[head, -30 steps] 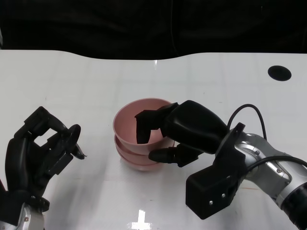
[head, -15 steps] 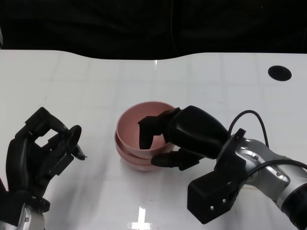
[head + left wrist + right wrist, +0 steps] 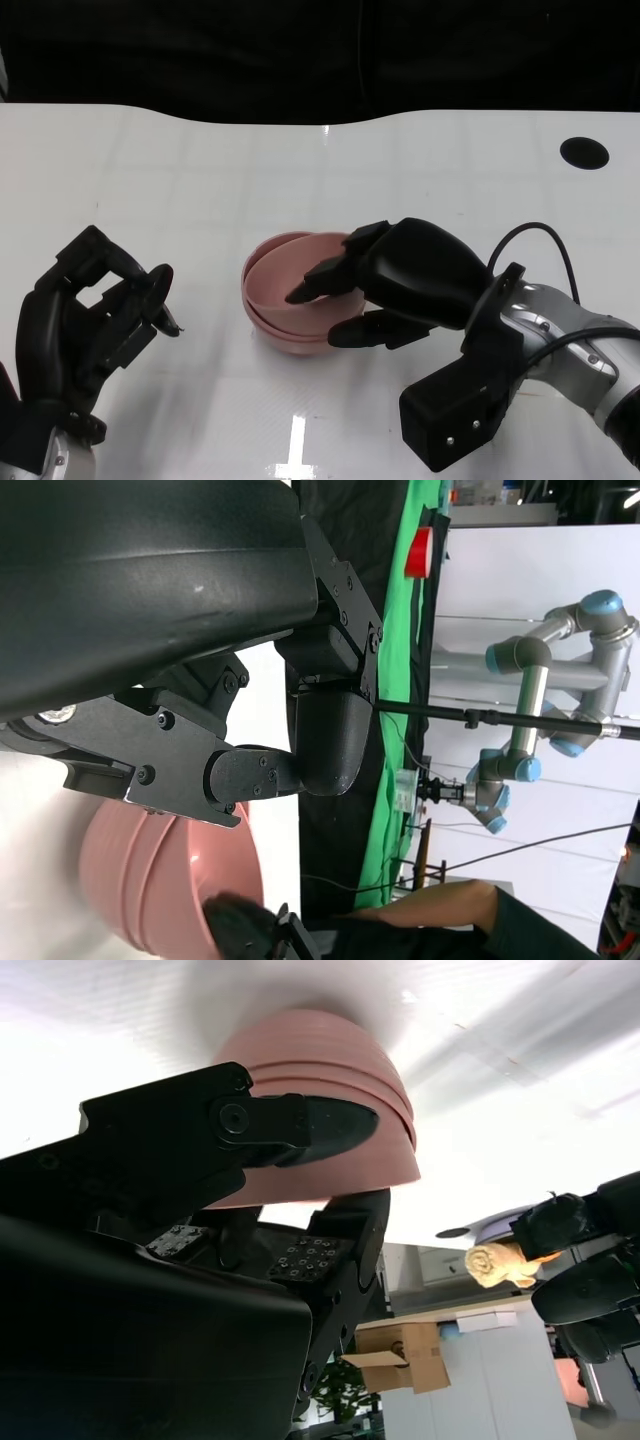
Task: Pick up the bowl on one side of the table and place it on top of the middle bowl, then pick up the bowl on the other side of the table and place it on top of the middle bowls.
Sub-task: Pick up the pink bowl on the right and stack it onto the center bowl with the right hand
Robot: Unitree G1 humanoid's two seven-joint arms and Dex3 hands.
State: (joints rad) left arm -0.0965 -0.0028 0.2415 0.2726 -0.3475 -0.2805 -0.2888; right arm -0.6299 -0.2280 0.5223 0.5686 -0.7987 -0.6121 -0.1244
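Observation:
Pink bowls point(image 3: 272, 300) sit nested in a stack at the table's middle; the right wrist view shows three rims point(image 3: 340, 1070). The top bowl leans slightly. My right hand point(image 3: 400, 280) is letting go of its right rim, with fingers lying over the rim into the bowl and the thumb against the outer wall below. In the right wrist view a finger point(image 3: 280, 1125) lies across the bowl's side. My left hand point(image 3: 85, 310) hovers at the lower left, well apart from the stack, fingers loosely bent and holding nothing. The left wrist view shows the stack point(image 3: 150, 880) beyond that hand point(image 3: 250, 730).
A black round hole point(image 3: 582, 152) marks the white table point(image 3: 180, 180) at its far right. A black cable point(image 3: 530, 235) loops above my right forearm. Beyond the table's far edge all is dark. A person's arm point(image 3: 450, 910) and a grey robot arm point(image 3: 540, 670) show in the left wrist view.
My right hand has lowered the top bowl down into the stack, and its fingers have straightened from curled inside the bowl to lying over the rim. The left hand has barely moved.

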